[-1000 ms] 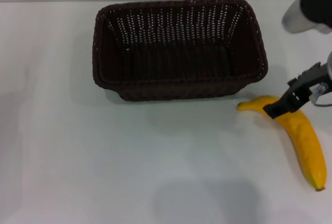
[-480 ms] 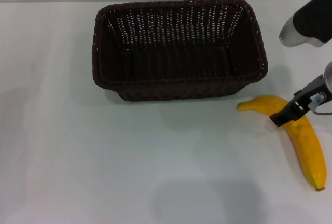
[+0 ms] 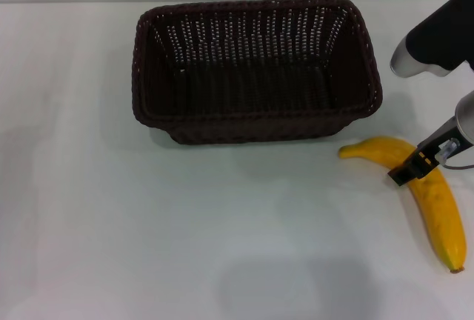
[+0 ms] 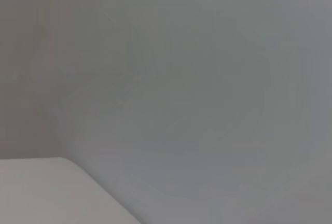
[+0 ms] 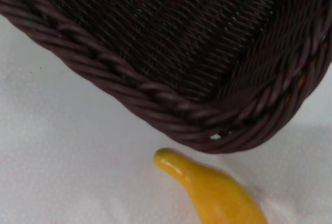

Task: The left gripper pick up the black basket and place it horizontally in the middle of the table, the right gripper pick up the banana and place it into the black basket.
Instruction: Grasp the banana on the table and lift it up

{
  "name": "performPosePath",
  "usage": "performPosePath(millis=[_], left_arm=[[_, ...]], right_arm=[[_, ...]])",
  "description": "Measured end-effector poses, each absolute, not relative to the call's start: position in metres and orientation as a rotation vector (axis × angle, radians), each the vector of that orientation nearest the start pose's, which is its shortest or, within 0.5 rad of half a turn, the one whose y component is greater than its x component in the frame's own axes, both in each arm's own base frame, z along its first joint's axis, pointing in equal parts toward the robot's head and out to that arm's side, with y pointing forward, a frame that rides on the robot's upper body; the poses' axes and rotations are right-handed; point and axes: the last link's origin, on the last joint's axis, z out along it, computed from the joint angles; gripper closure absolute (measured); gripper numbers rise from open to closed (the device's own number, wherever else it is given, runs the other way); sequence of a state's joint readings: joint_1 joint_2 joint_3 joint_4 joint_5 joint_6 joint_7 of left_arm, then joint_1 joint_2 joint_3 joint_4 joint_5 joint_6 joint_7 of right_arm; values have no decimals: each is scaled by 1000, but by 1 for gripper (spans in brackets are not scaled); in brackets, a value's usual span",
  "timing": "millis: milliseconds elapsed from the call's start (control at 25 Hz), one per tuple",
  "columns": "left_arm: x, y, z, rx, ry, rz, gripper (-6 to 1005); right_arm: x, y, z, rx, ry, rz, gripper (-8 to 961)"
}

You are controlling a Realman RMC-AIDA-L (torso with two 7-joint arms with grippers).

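Note:
The black basket (image 3: 255,116) stands upright and lengthwise across the far middle of the white table (image 3: 148,224), and it holds nothing. The banana (image 3: 441,212) lies on the table to the right of the basket, running from near the basket's front right corner toward the front edge. My right gripper (image 3: 409,170) hangs low over the banana's upper part, with its dark tip at the banana. The right wrist view shows the basket's braided corner (image 5: 171,53) and one end of the banana (image 5: 212,193) just beside it, apart from it. My left gripper is out of view.
The silver-grey and black segment of my right arm (image 3: 433,42) hangs over the table's far right, beside the basket's right end. The left wrist view shows only a grey wall and a corner of a white surface (image 4: 41,193).
My right gripper's tip has shifted a little to the right and lower along the banana. The arm segment above it has come lower and leftward. Basket and banana have not moved.

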State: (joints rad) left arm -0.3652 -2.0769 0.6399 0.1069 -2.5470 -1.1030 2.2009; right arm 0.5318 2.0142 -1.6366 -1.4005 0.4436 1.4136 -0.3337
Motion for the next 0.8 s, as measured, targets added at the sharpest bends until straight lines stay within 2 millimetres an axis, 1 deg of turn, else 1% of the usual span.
performPosePath(millis=[120, 240, 480, 560, 680, 800], left_arm=[[-404, 302, 47, -1068, -1130, -1080, 105], [-405, 300, 47, -1061, -1132, -1078, 105], [-406, 299, 49, -1053, -1130, -1080, 104], [-406, 299, 49, -1053, -1127, -1082, 104], [-406, 299, 50, -1054, -1125, -1083, 104], [-406, 299, 50, -1054, -1124, -1083, 104]], right_arm=[[198, 352, -7, -2386, 909, -604, 131], [200, 353, -7, -2384, 911, -611, 318], [201, 354, -2, -2360, 879, -637, 477], [200, 355, 2, -2348, 874, -638, 474], [203, 360, 18, -2295, 871, -635, 469], [207, 369, 45, -2196, 852, -622, 464]])
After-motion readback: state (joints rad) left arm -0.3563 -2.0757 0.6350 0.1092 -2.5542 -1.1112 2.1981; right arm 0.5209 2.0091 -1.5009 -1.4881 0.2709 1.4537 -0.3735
